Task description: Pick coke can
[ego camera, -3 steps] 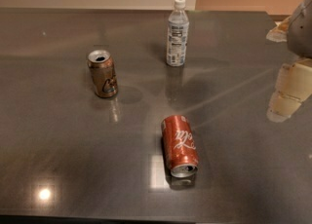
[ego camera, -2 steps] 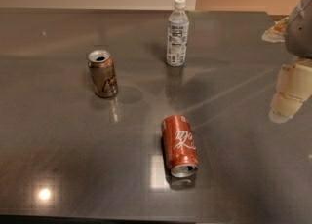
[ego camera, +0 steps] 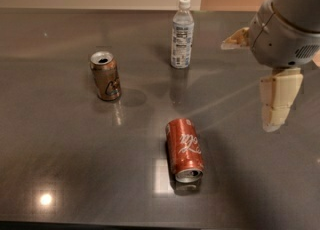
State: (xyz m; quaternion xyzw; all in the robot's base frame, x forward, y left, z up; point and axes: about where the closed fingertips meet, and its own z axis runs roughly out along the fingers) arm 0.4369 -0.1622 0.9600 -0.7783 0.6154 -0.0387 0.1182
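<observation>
The coke can (ego camera: 184, 149) is red with white script and lies on its side on the dark table (ego camera: 60, 139), front centre, its silver end toward the camera. My gripper (ego camera: 247, 86) hangs at the right, above the table and up and to the right of the can, apart from it. It is open and empty: one cream finger (ego camera: 235, 39) points left and the other (ego camera: 277, 99) points down.
A brownish-gold can (ego camera: 105, 75) stands upright, opened, at the left. A clear plastic bottle (ego camera: 182, 34) with a white cap stands at the back centre. The table's front edge runs along the bottom of the view.
The gripper and arm have moved left, further into view, toward the middle of the table. The cans and the bottle have not moved.
</observation>
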